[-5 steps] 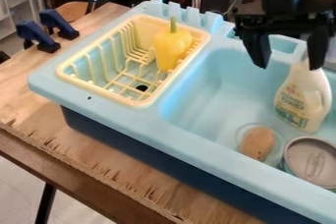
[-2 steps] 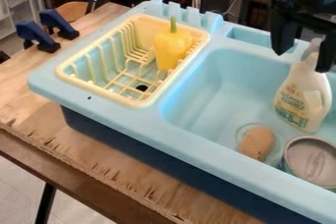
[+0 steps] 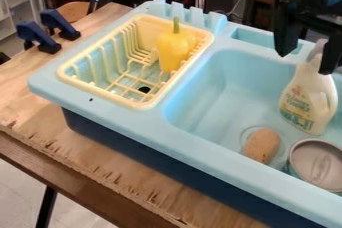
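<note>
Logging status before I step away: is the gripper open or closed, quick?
Gripper: open, fingers apart near the top of the spray bottle, holding nothing.

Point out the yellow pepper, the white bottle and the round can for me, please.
Yellow pepper [image 3: 175, 49], camera view: the middle of its body.
White bottle [image 3: 306, 97], camera view: the front of its body.
Round can [image 3: 320, 166], camera view: its flat top.

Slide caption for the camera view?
Black tool, open, near a white bottle in a toy sink; yellow pepper in the rack.
</note>
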Tool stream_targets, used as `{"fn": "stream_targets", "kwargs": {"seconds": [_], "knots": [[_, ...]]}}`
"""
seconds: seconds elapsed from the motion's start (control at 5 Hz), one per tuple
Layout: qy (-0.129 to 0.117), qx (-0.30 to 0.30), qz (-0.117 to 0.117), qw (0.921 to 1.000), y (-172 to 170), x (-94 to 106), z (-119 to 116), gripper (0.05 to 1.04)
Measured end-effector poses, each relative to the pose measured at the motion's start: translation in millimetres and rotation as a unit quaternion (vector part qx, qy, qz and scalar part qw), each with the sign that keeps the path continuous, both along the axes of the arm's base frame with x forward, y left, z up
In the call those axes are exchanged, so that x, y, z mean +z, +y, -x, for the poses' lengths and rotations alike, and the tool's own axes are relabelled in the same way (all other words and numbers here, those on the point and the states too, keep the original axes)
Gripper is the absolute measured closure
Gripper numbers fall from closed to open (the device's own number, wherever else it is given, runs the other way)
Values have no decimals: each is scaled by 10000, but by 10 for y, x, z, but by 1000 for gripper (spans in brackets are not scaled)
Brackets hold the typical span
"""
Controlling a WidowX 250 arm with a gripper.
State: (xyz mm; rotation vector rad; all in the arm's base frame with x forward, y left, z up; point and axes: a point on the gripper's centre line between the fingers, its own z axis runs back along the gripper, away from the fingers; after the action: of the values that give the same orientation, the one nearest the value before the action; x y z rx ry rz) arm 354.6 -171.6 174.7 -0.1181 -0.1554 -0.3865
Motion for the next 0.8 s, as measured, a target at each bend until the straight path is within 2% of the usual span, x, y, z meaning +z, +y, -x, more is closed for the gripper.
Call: {"fn": "stream_targets", "kwargs": {"seconds": [0.2, 0.4, 0.8], "knots": [[-8, -1, -7, 10000, 21, -51, -43, 81], [-53, -8, 31, 10000, -43, -81, -48, 137], [-23, -72, 28, 10000, -78, -128, -41, 590]]}}
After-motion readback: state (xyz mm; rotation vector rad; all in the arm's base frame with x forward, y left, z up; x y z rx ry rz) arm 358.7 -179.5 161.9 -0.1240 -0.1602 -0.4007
